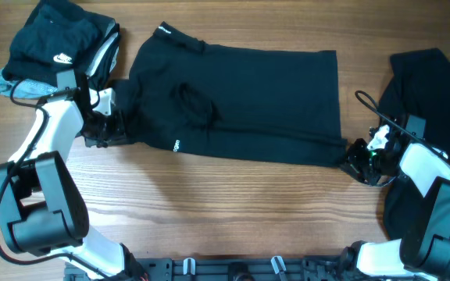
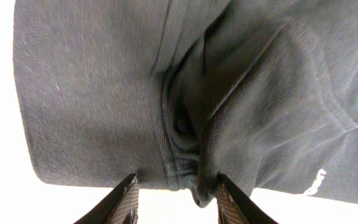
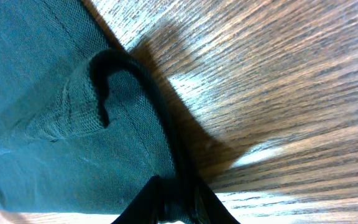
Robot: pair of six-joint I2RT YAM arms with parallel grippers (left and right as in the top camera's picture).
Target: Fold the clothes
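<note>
A black garment (image 1: 233, 101) lies spread flat across the middle of the table, with a small white label (image 1: 176, 145) near its front edge. My left gripper (image 1: 104, 129) sits at its left edge. In the left wrist view the left gripper (image 2: 178, 186) has its jaws apart, and a bunched fold of fabric (image 2: 194, 186) hangs between the fingertips (image 2: 232, 202), nearer the right one. My right gripper (image 1: 355, 158) is at the garment's near right corner. Seen from the right wrist, that gripper (image 3: 178, 193) is shut on the hem (image 3: 135, 124), which is lifted into a ridge.
A folded pile with a white swoosh logo (image 1: 57, 43) and a grey-blue piece (image 1: 22, 87) sits at the far left. Another black garment (image 1: 436, 101) lies at the right edge under the right arm. Bare wooden tabletop (image 1: 233, 211) runs along the front.
</note>
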